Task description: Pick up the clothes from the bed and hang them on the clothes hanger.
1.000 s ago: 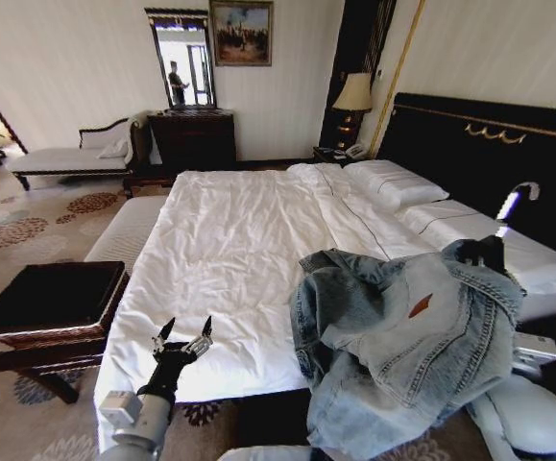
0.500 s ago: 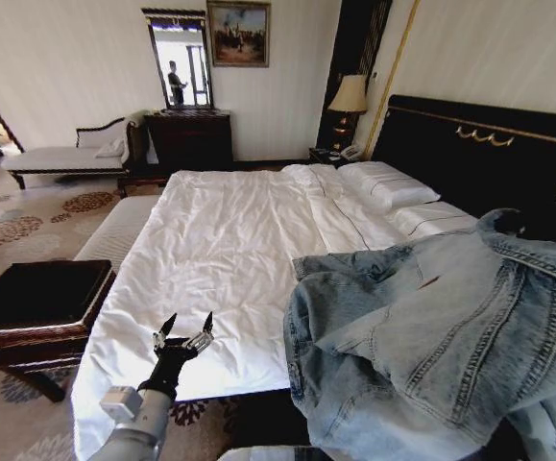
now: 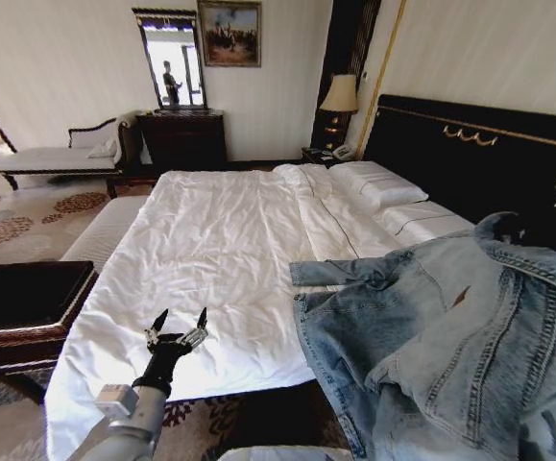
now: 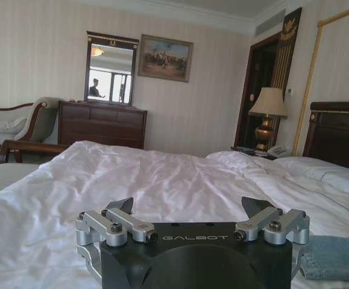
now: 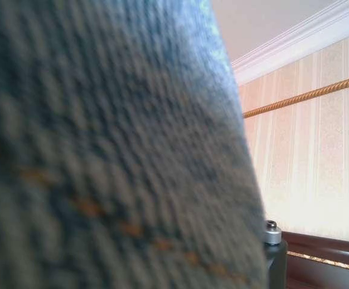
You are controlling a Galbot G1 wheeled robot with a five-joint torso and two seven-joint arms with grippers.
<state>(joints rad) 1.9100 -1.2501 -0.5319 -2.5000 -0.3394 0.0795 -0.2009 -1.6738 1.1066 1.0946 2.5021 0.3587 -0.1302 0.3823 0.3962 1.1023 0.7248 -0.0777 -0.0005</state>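
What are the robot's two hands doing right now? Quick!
Left tool: open, empty, over the bed's near side.
Right tool: hidden under the denim jacket; cannot tell.

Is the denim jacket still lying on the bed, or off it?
Mostly off: the denim jacket hangs raised at the robot's right, only a sleeve end resting on the bed.

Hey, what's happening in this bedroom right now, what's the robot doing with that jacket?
The denim jacket is raised at the robot's right side, above the near right corner of the bed, with one sleeve reaching out over the white sheet. It drapes over the right arm, so that claw is hidden; denim hangs right against the right wrist camera. The left claw waits open and empty over the bed's near side. No hanger is visible yet.
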